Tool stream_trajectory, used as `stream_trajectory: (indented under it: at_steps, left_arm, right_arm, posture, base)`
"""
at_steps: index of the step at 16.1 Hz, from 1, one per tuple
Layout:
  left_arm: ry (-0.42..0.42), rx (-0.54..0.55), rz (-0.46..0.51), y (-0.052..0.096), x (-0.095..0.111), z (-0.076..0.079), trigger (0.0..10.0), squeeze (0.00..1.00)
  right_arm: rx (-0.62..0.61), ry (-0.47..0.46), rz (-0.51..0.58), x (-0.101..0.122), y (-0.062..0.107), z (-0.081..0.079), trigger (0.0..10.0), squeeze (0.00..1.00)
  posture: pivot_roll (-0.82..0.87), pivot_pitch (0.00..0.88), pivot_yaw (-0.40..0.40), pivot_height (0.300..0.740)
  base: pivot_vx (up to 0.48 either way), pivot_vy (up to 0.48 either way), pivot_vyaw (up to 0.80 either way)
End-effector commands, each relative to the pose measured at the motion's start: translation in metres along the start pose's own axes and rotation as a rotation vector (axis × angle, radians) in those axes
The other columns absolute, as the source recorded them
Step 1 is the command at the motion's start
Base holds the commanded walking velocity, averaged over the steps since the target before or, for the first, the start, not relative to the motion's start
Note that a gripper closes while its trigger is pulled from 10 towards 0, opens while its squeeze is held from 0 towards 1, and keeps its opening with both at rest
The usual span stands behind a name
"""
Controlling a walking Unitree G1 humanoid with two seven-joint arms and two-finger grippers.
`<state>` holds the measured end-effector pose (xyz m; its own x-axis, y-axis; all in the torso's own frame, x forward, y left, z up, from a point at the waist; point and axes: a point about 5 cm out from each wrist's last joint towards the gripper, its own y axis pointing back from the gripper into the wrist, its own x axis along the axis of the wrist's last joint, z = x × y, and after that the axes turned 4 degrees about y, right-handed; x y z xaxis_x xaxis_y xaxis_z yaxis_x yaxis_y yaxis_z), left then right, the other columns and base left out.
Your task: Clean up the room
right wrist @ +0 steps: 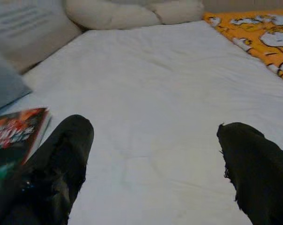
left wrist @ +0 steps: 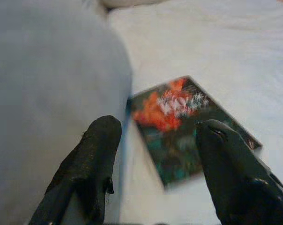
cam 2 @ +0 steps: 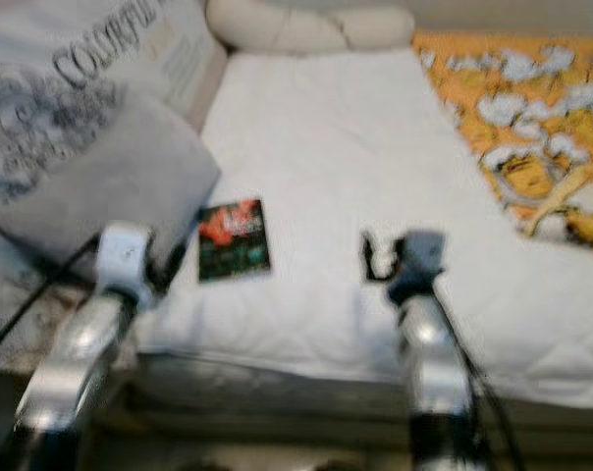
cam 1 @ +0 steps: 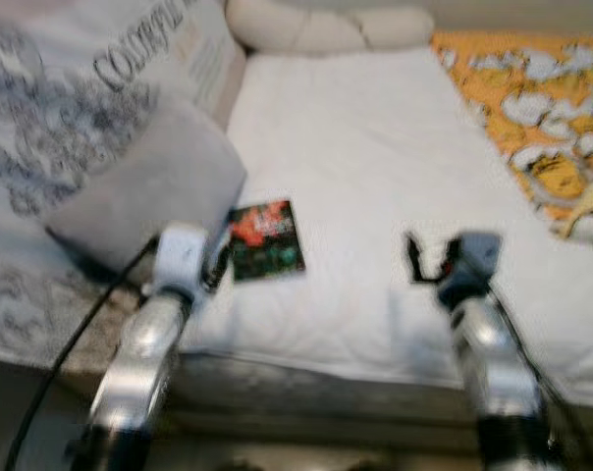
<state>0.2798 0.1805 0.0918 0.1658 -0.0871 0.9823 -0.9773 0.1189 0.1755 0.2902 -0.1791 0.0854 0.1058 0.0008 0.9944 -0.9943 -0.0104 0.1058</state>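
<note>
Book (cam 1: 267,239) is lying flat on the white bed (cam 1: 395,177), just ahead of the left pincer (left wrist: 153,140), which is gaping wide and empty; its long axis is running away from the fingers. Right pincer (right wrist: 155,154), also spread wide and empty, is hovering well off to the book's far side, so the left arm looks nearer.

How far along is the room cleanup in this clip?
Early. Nothing looks put away: the book lies flat on the white bed beside the grey pillow. In hand: the open left gripper points at the book, not touching it. The right gripper is open, empty. Left: grasp and stow it.
</note>
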Motion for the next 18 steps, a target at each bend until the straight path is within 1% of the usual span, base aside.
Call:
stream_trajectory:
  at_steps: [1,2,3,4,5,6,7,9,10,11,12,13,14,15,16,18]
  left_arm:
    - [0.004,0.018,0.026,0.005,0.006,-0.003,10.0,0.0]
    - [0.007,0.029,0.022,0.01,0.004,-0.005,10.0,0.0]
    - [0.014,0.035,0.014,0.017,0.001,-0.005,10.0,0.0]
    - [0.018,0.037,0.005,0.022,-0.003,-0.005,10.0,0.0]
    - [0.02,0.037,0.001,0.025,-0.004,-0.004,10.0,0.0]
    - [0.015,0.037,-0.003,0.028,-0.005,-0.003,10.0,0.0]
    - [0.008,0.038,-0.008,0.032,-0.007,-0.001,10.0,0.0]
    - [0.009,0.041,-0.01,0.035,-0.007,0.0,10.0,0.0]
    - [0.01,0.042,-0.011,0.036,-0.007,0.0,10.0,0.0]
    - [0.018,0.045,-0.016,0.038,-0.008,0.001,10.0,0.0]
    - [0.021,0.045,-0.018,0.038,-0.008,0.001,10.0,0.0]
    - [0.019,0.043,-0.022,0.039,-0.009,0.001,10.0,0.0]
    - [0.018,0.042,-0.023,0.039,-0.009,0.001,10.0,0.0]
    - [0.015,0.045,-0.02,0.038,-0.008,0.0,10.0,0.0]
    - [0.012,0.048,-0.015,0.037,-0.006,-0.001,10.0,0.0]
    - [0.006,0.047,-0.007,0.035,-0.003,0.001,10.0,0.0]
  right_arm:
    - [-0.013,0.001,0.008,0.003,0.006,0.004,10.0,0.0]
    - [-0.005,0.007,0.01,0.002,0.013,0.002,10.0,0.0]
    - [0.011,0.028,0.012,0.0,0.022,0.0,10.0,0.0]
    - [0.01,0.029,0.0,-0.003,0.029,0.0,10.0,0.0]
    - [0.005,0.024,-0.01,-0.004,0.032,0.0,10.0,0.0]
    - [-0.006,0.024,-0.022,-0.005,0.038,0.002,10.0,0.0]
    - [-0.047,0.009,-0.028,-0.006,0.047,0.007,10.0,0.0]
    - [-0.104,-0.031,-0.03,-0.007,0.052,0.015,10.0,0.0]
    - [-0.121,-0.044,-0.033,-0.007,0.054,0.017,10.0,0.16]
    - [-0.123,-0.043,-0.038,-0.007,0.056,0.018,10.0,0.53]
    - [-0.116,-0.038,-0.039,-0.007,0.056,0.017,10.0,0.68]
    - [-0.102,-0.027,-0.037,-0.006,0.057,0.015,10.0,0.75]
    - [-0.08,-0.012,-0.038,-0.006,0.057,0.012,10.0,0.78]
    - [-0.036,0.035,-0.043,-0.006,0.056,0.006,10.0,0.6]
    - [-0.022,0.05,-0.049,-0.007,0.056,0.004,10.0,0.0]
    - [-0.042,0.042,-0.056,-0.009,0.054,0.006,10.0,0.0]
  posture:
    - [-0.04,0.0,0.03,0.74]
    - [-0.04,0.0,0.028,0.74]
    - [-0.04,0.0,0.017,0.74]
    - [-0.04,0.0,0.009,0.74]
    - [-0.04,0.0,0.007,0.74]
    - [-0.03,0.0,-0.007,0.74]
    - [-0.02,0.0,-0.015,0.74]
    - [-0.03,0.0,-0.014,0.74]
    - [-0.03,0.0,-0.014,0.74]
    - [-0.03,0.0,-0.006,0.74]
    - [-0.03,0.0,-0.006,0.74]
    - [-0.03,0.0,-0.003,0.74]
    - [-0.03,0.0,-0.004,0.74]
    - [-0.02,0.0,-0.003,0.74]
    - [-0.02,0.0,-0.003,0.74]
    - [-0.02,0.0,-0.001,0.74]
  base:
    - [0.0,-0.334,0.0]
    - [0.0,-0.337,0.0]
    - [0.0,-0.341,0.0]
    - [0.0,-0.334,0.0]
    - [0.0,-0.334,0.0]
    - [0.0,-0.337,0.0]
    - [0.0,-0.337,0.0]
    - [0.0,-0.336,0.0]
    - [0.0,-0.334,0.0]
    - [0.0,-0.337,0.0]
    - [0.0,-0.337,0.0]
    - [0.0,-0.334,0.0]
    - [0.0,-0.341,0.0]
    - [0.0,-0.337,0.0]
    - [0.0,-0.337,0.0]
    - [0.0,-0.337,0.0]
